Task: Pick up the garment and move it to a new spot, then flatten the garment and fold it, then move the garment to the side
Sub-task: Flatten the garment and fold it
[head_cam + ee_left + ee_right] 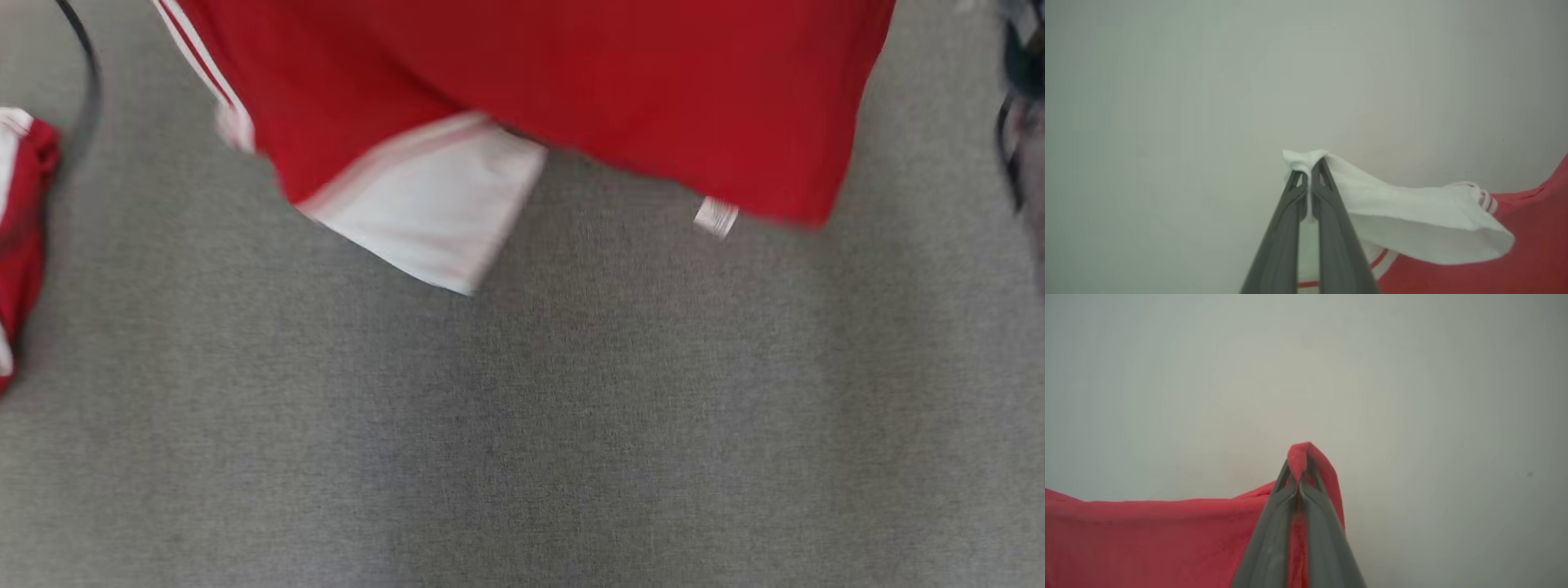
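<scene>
Holding the red garment [571, 90] up off the grey tabletop [522, 425], strung along the top of the head view and smeared with blur. Pinching a white hem of it in the left tool [1310, 171], shut tight on the cloth. Nipping a red fold of it in the right tool [1298, 467], likewise closed on fabric. Letting a white sleeve panel [433, 204] and a small pale label [716, 217] dangle below the garment's red body. Looks like the pick-up done and the carry to a new spot in hand. Not yet laid down, so flattening, folding and the shift to the side all left to do. Off to the garment's left, spotting a bunch of red-and-white cloth [24, 212] cut by the frame edge, and can't say whether it belongs to the same garment. Catching a dark cable [86, 73] looping just above that bunch. Off to the garment's right, glimpsing something dark [1020, 98] at the border, too blurred to name. Can't see the garment's upper part, cropped in the head view. Can't tell how high it hangs, nor whether the pale backdrop in the wrist views is wall or tabletop.
</scene>
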### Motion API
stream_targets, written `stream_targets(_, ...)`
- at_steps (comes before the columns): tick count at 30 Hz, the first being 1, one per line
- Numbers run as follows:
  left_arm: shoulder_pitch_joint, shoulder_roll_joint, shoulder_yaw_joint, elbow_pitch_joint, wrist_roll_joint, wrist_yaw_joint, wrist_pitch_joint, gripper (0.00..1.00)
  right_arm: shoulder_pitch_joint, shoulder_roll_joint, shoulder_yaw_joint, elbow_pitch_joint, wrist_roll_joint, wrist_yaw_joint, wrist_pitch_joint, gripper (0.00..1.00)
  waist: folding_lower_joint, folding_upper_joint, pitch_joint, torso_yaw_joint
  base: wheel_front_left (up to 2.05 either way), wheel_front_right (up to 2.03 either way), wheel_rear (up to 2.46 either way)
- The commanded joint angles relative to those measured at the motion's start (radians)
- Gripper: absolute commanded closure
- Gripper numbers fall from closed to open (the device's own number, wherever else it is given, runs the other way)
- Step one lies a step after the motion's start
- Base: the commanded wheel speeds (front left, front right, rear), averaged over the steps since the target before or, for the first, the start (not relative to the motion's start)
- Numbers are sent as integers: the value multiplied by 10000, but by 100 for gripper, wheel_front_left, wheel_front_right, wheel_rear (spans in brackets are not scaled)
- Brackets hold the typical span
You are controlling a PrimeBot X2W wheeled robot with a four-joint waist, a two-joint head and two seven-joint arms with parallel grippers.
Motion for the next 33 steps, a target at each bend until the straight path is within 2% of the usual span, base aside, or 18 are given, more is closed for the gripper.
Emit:
stream_targets(1, -617, -18, 39, 253, -32, 23, -48, 100, -634, 90, 16, 182, 168, -24, 85, 100, -4, -2, 1441, -293, 0, 0, 0)
stream_targets(8, -4200, -547, 19, 2349, 146, 22, -722, 100, -4293, 290, 135, 1762, 221, -24, 382, 100, -4, -2, 2263, -232, 0, 0, 0)
stream_targets(18, -6769, -1042, -419, 3990, 9, 24, -1437, 100, -6844, 287, 505, 3463, 53, -24, 115, 100, -4, -2, 2531, -79, 0, 0, 0)
stream_targets(26, -6893, -1246, -1075, 4644, -366, 23, -1889, 100, -7129, 230, 1029, 4043, 351, -24, -235, 100, -4, -2, 2628, -76, 0, 0, 0)
stream_targets(33, -5607, -1308, -1855, 4506, -795, 22, -2542, 100, -6036, -234, 1747, 3977, 1084, -24, -689, 100, -4, -2, 2336, -14, 0, 0, 0)
